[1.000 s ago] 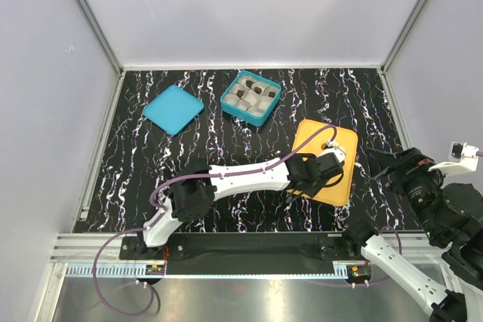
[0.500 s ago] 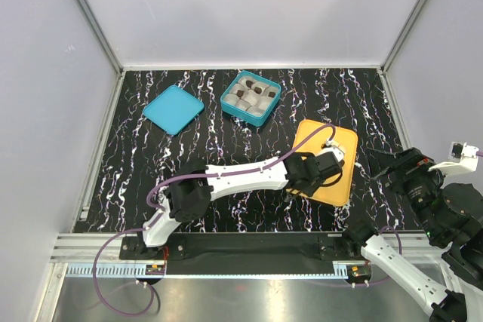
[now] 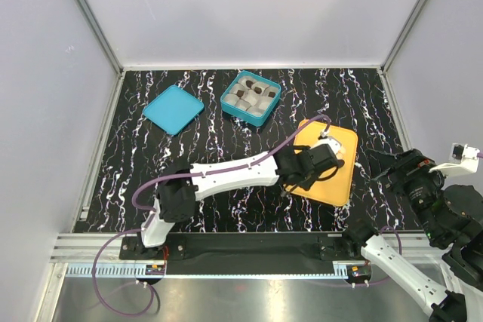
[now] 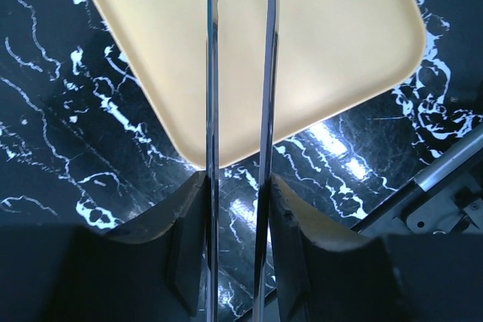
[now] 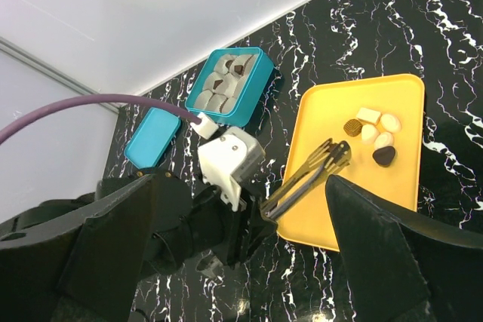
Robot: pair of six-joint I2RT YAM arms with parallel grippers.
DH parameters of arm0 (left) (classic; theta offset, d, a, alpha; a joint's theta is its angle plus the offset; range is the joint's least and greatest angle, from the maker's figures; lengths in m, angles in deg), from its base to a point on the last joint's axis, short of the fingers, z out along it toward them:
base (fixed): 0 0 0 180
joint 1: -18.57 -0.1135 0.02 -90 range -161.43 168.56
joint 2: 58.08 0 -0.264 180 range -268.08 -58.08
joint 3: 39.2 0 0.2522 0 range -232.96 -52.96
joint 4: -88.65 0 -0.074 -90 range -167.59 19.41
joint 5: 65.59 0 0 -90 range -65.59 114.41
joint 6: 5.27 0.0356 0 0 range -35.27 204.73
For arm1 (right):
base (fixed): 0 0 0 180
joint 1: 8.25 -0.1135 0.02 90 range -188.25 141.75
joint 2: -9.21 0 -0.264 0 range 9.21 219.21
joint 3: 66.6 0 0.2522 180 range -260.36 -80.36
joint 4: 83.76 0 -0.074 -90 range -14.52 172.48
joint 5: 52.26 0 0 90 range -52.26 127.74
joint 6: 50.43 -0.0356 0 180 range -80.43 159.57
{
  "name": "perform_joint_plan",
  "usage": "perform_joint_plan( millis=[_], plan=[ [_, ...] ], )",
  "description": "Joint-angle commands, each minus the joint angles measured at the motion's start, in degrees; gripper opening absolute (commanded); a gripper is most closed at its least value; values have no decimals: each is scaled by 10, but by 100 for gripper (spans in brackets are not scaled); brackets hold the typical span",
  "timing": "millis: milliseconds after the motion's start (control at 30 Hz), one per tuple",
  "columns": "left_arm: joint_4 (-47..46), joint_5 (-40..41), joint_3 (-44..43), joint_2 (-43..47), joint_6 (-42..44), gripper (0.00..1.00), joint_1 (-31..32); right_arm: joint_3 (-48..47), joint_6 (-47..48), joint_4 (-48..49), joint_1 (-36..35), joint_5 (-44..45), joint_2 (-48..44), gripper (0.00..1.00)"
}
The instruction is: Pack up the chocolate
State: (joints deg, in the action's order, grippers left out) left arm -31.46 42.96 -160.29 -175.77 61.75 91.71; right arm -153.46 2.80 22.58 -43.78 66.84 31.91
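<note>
**Loose chocolates on the tray, tongs just short of them**

The chocolate (image 5: 369,133) lies as a tight clump of six pieces on the yellow tray (image 5: 317,216), toward its far right corner. Four pieces are pale cream and two are dark brown. The clump has no clear long axis, and the pieces are too small to tell which way each points.

Metal tongs (image 5: 306,177) lie lengthwise across the tray. Their tips aim at the clump and stop just beside the ridged dark piece, apart from it and holding nothing.

The left gripper (image 4: 236,186) is clenched on the tongs' handle end, the two blades nearly parallel. The right gripper (image 5: 256,186) hangs released and wide, off to the tray's right.

On the black marbled tabletop (image 3: 226,141), farther back, a teal box (image 3: 229,103) holds grey paper cups (image 3: 249,96), some with dark pieces inside. Its teal lid (image 3: 173,108) lies flat to the left.
</note>
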Motion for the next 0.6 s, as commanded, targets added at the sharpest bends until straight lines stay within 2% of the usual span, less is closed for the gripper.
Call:
perform_joint_plan(
  millis=[0,200,300,433,567],
  plan=[
    [-2,30,-1,56,0,38,-20,1,-6,7,-3,11,-5,100],
    [6,46,10,101,27,38,-87,9,-6,8,-2,10,-5,100],
    [1,35,13,117,44,39,-142,14,-3,11,-2,10,-6,100],
    [7,30,-9,113,67,39,-230,24,-1,20,-3,5,-8,100],
    [9,20,-45,94,81,39,-286,38,-1,29,-3,-10,-3,100]
  ],
)
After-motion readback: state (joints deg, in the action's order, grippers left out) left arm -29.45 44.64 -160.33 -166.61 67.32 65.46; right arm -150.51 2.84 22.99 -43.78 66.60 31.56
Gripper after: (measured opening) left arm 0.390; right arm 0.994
